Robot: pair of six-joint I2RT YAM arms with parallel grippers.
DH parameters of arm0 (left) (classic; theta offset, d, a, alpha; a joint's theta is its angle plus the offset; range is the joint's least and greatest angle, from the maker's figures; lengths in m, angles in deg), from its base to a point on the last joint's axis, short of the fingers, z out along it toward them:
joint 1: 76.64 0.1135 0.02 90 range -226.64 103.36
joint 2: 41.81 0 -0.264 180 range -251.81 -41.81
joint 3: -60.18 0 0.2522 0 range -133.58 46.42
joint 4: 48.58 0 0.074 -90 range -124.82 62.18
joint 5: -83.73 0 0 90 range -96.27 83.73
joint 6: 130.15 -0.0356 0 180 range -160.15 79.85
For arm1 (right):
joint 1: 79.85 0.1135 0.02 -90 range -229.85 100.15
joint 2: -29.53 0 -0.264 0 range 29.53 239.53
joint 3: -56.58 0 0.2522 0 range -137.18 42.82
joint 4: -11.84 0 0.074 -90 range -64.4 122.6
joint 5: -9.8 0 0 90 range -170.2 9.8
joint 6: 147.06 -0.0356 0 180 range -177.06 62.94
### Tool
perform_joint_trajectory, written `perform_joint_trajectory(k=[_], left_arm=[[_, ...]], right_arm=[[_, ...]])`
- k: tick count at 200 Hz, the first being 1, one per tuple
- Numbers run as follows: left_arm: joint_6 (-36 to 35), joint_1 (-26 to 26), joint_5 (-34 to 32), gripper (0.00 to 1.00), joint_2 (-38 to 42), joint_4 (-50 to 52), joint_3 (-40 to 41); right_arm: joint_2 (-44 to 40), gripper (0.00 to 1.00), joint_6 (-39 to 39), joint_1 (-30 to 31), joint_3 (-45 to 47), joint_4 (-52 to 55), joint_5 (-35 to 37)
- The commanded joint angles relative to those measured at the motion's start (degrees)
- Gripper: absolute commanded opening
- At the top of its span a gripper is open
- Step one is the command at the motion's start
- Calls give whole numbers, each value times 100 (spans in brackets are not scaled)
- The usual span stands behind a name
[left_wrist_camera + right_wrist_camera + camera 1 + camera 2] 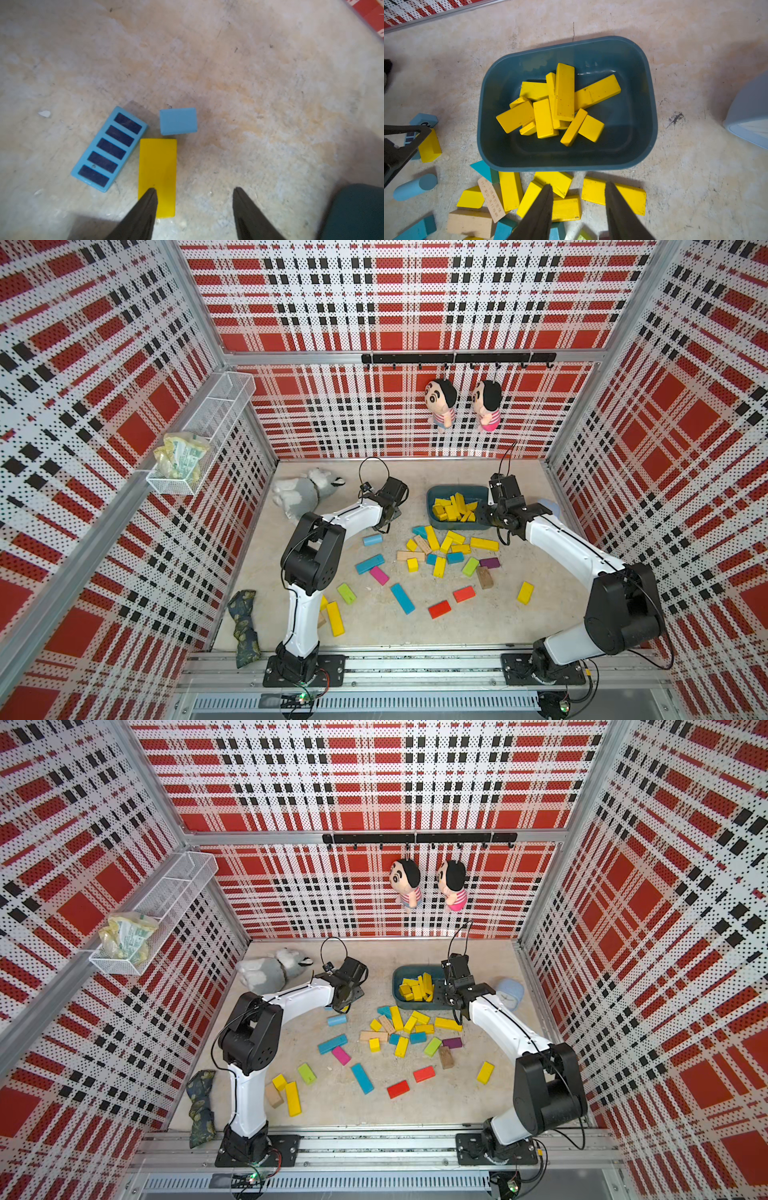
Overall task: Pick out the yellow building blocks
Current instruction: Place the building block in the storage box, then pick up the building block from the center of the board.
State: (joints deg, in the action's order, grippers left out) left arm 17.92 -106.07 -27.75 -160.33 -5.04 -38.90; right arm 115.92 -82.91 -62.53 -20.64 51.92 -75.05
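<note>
I am seeing yellow building blocks (335, 618) lying loose on the table (478, 626) nearest me, with more clustering mid-table among other colours. Farther off, my left claw (194, 190) is hovering open and empty over one yellow block. My right claw (577, 185) is gaping empty just outside the blue bin (488, 135), which is holding a yellow pile.

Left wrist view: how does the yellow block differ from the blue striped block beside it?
The yellow block has a plain face; the blue striped block carries five dark rectangles. The yellow block lies in line with the left claw, the blue striped block slants away from it. One claw fingertip overlaps the yellow block in the picture; the blue striped block is clear of the claw. Both are flat oblongs lying on the floor.
</note>
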Motion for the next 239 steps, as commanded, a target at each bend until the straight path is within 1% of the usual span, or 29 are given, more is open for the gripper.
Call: perform_joint_trajectory(k=[1,82,99,107,118,141,160,169,180,196,209,226,239], left_arm=[[34,-54,-457,63,-260,717,-311],[32,-28,-377,64,-799,1126,-805],[22,-11,-341,59,-851,1126,-802],[12,-6,-338,59,-870,1127,-808],[-28,-2,-323,55,-891,1120,-816],[-177,-24,-357,40,-910,1079,-869],[-266,-43,-374,31,-884,1048,-883],[-324,-54,-354,25,-855,1011,-879],[-445,-75,-313,14,-793,899,-833],[-576,-130,-359,5,-539,682,-708],[-706,-193,-397,0,-229,404,-512],[-956,-259,-318,0,209,-32,-241],[-1226,-320,-174,0,581,-468,52]], right_arm=[[-175,45,-68,-27,10,-30,112],[-159,45,-17,-25,-32,13,197],[-133,45,-17,-23,-32,-5,184],[-123,45,-9,-27,-41,-15,180],[-101,45,-8,-27,-67,-5,171],[-79,45,3,-23,-75,-14,136],[-82,44,-17,-28,-56,-14,126],[-95,44,-17,-23,-48,-14,119],[-117,44,-25,-27,-35,-23,127],[-157,44,-25,-27,-24,-32,131],[-191,45,-38,-28,-27,-31,110],[-235,45,-108,-27,-13,-62,46],[-280,46,-154,-27,17,-163,-141]])
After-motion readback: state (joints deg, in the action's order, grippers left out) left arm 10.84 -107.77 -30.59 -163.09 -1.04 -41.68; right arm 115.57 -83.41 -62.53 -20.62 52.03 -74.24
